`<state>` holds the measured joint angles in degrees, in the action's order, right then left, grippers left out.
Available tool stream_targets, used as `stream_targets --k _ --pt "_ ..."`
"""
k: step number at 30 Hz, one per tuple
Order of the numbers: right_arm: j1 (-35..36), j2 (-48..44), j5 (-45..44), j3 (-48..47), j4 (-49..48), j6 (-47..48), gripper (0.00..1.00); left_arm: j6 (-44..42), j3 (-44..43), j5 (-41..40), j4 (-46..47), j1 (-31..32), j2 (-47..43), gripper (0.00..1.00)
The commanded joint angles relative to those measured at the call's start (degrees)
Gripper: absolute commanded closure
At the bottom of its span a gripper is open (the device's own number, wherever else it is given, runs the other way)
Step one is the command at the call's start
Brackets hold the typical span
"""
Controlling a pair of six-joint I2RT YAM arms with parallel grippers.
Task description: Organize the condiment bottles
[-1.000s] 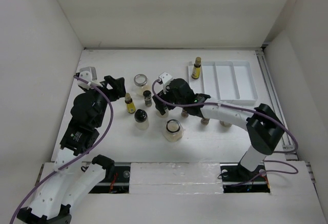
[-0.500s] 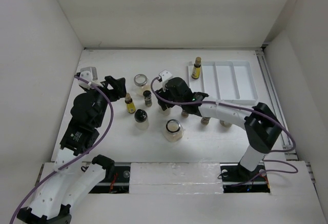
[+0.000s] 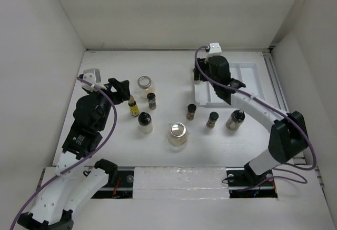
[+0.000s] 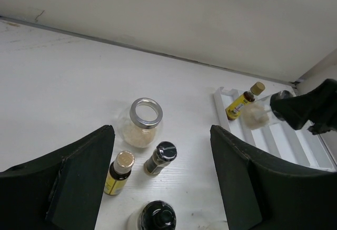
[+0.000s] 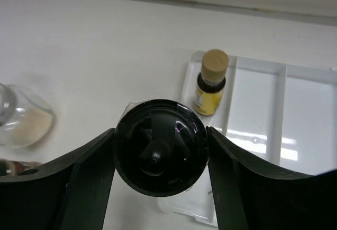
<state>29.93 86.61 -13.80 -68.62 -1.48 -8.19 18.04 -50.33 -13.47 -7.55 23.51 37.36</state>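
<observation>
Nearest the bases, leaves most of the condiment bottles point(image 3: 191, 111) standing loose across the desk point(image 3: 152, 156), from the silver-lidded jar point(image 3: 178, 132) back to the ring-topped jar point(image 3: 144, 82). Hovers over the left group with the left hand point(image 3: 120, 89), fingers apart, gripping nothing. Could topple the slim yellow-oil bottle point(image 3: 132, 105) beneath if brought down off-centre.

Farther back, carries a black-capped jar point(image 4: 255, 118), clamped in the right hand point(image 5: 160, 146), above the left end of the white tray point(image 3: 247, 85). Biggest hazard here: may land on the tray rim or a divider and tip. Could equally knock over the yellow bottle point(image 5: 210, 82) already standing in that compartment, just beside the drop spot.

Against a second ago: had the right hand low among the mid-desk bottles, fingers wider. Now has it across at the tray, with one pale jar gone from that group. Shows no change in the left arm.
</observation>
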Motion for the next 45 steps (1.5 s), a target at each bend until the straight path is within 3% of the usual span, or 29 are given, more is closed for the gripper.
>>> stream_targets --k 1,7,14,26,35,39,45 --pt "-1.62 2.77 -1.93 -1.07 -1.86 -1.04 0.58 -0.64 0.23 0.73 2.72 -0.3 -0.02 0.31" --pt "-2.77 8.92 -2.54 -1.7 -1.16 -1.57 0.58 -0.64 0.23 0.73 2.28 -0.3 -0.54 0.31" --pt "-3.3 9.72 -5.36 0.86 -2.57 -2.71 0.58 -0.64 0.23 1.34 2.28 -0.3 -0.54 0.31" --pt "-4.53 12.7 -5.0 0.25 -2.48 -4.38 0.43 -0.64 0.23 1.35 2.37 -0.3 -0.02 0.31" --pt "-4.53 12.18 -4.3 -1.25 1.47 -3.86 0.08 -0.64 0.23 1.87 2.89 -0.3 -1.07 0.31" --pt "-4.01 6.31 -4.3 0.49 1.48 -3.86 0.04 -0.64 0.23 1.87 2.37 -0.3 -1.07 0.31" --pt "-4.01 -13.78 -17.73 12.51 6.82 -10.86 0.04 -0.11 0.23 2.49 2.37 -0.3 -1.07 0.31"
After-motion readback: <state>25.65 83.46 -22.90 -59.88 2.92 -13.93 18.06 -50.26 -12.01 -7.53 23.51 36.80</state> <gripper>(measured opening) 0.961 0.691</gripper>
